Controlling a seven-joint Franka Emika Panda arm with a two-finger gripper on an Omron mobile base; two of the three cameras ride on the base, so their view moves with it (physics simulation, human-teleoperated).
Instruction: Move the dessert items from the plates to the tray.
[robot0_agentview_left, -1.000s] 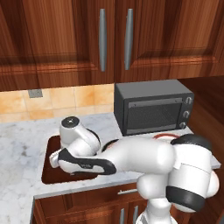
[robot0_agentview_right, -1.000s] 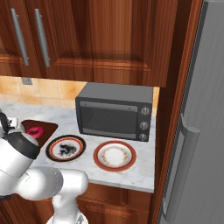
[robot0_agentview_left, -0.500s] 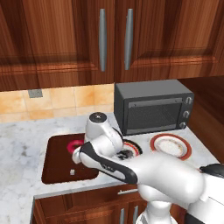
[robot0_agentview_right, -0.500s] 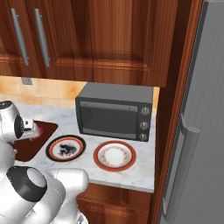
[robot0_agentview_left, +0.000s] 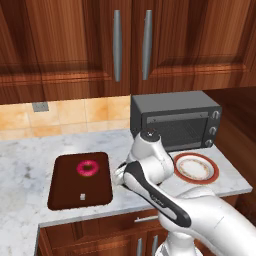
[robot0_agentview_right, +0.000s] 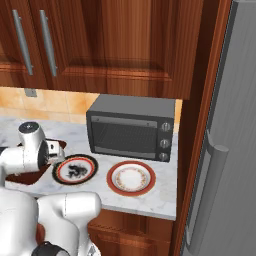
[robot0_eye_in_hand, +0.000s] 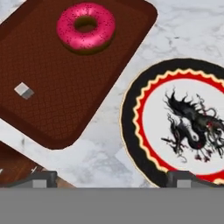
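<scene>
Both dessert items lie on the tray (robot0_eye_in_hand: 65, 92), the soft, smear-prone pink donut (robot0_eye_in_hand: 86, 27) toward 12 o'clock, best pinched across its ring, the light morsel (robot0_eye_in_hand: 23, 90) at 9; jaws wide, holding nothing, above the marble surface (robot0_eye_in_hand: 109, 162).

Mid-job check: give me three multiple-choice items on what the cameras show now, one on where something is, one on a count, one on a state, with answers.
1. Where does the pink donut lie?
A. on the brown tray
B. on the black-rimmed plate
C. inside the grey oven

2. How many dessert items are on the tray?
A. none
B. one
C. two

3. What state is the orange-rimmed plate in?
A. holding the pale morsel
B. bare
C. stacked on the other plate

Answers:
1. A, the hand view shows it resting on the tray.
2. C, the donut and the pale morsel both sit there.
3. B, both base views show nothing on it.
</scene>
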